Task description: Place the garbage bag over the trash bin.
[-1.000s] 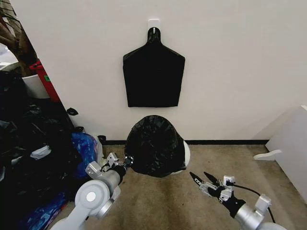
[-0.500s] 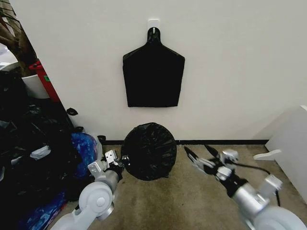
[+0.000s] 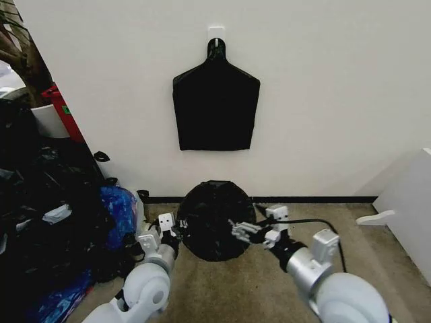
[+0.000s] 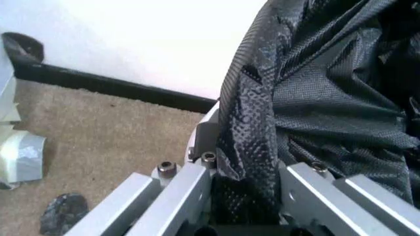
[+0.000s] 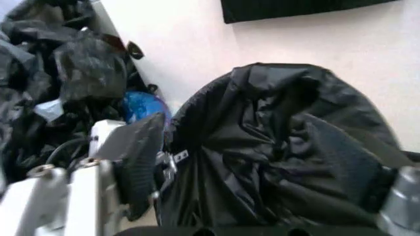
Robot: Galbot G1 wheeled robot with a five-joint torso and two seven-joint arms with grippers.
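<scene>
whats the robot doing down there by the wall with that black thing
It is fitting a black garbage bag over a trash bin, which the bag hides almost entirely here. The left gripper is shut on the bag's left edge, with film bunched between its fingers in the left wrist view. The right gripper is open above the bag's right side. The bin sits on carpet near the wall, below a flat black bundle hanging from a hook.

black bag over the bin, on the carpet by the wall

the glossy, wrinkled garbage bag (image 3: pixel 215 219) sags into the round mouth of the trash bin, hiding it, just beside the baseboard; its film bunches in creased folds along one side.
</scene>
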